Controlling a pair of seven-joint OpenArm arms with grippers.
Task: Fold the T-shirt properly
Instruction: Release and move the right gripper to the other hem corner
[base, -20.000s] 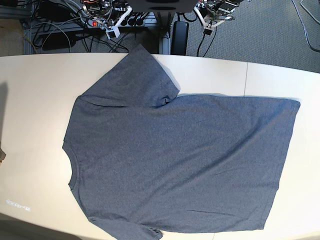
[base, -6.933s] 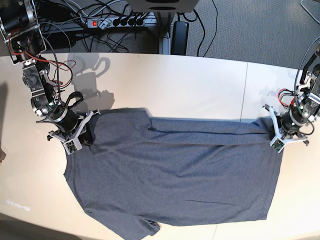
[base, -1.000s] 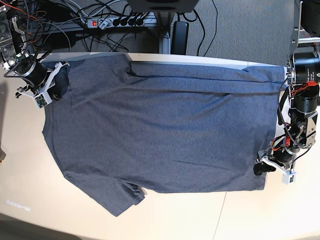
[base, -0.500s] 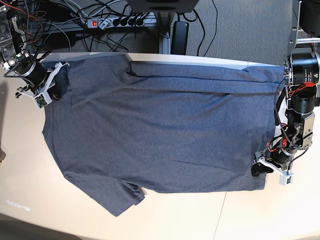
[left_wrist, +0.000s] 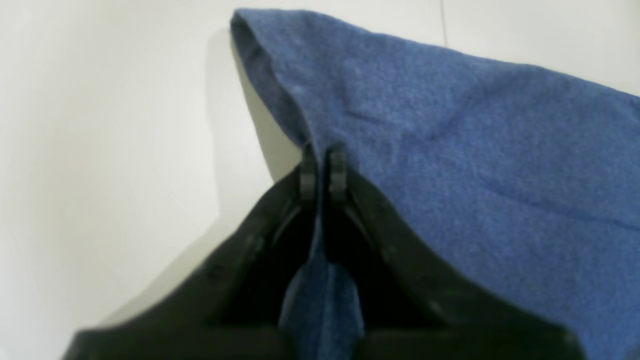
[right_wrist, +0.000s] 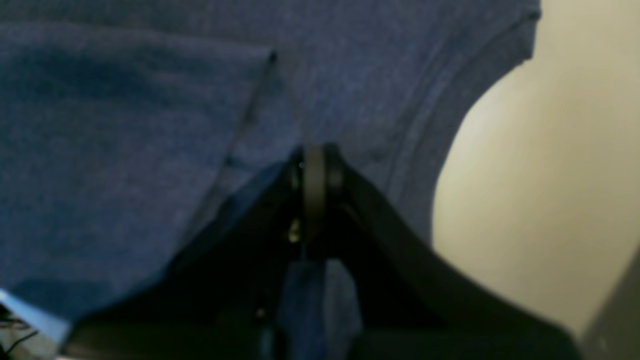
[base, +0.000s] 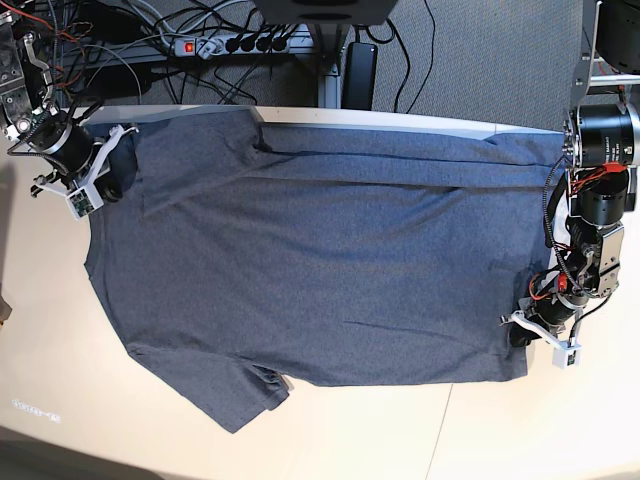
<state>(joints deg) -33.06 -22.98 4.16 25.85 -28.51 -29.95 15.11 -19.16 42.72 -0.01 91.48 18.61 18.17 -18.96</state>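
So the T-shirt (base: 320, 260) is spread across the pale tabletop (base: 60, 380), plain side up, collar end out at 9 o'clock and the hem at 3 o'clock. The far long edge is doubled over into a band running along 12 o'clock. One short sleeve pokes out around 7 o'clock. Fabric is a heathered blue-grey and lies mostly flat, just a few soft creases.

The left tool (base: 522, 330) sits at the hem corner, about 4 o'clock, and its wrist view shows the jaws pinched tight on a bit of the hem (left_wrist: 280, 95), cloth peaking up off the tabletop there. The right tool (base: 112, 165) is up at 10 o'clock above the shoulder near the collar, shut but empty.
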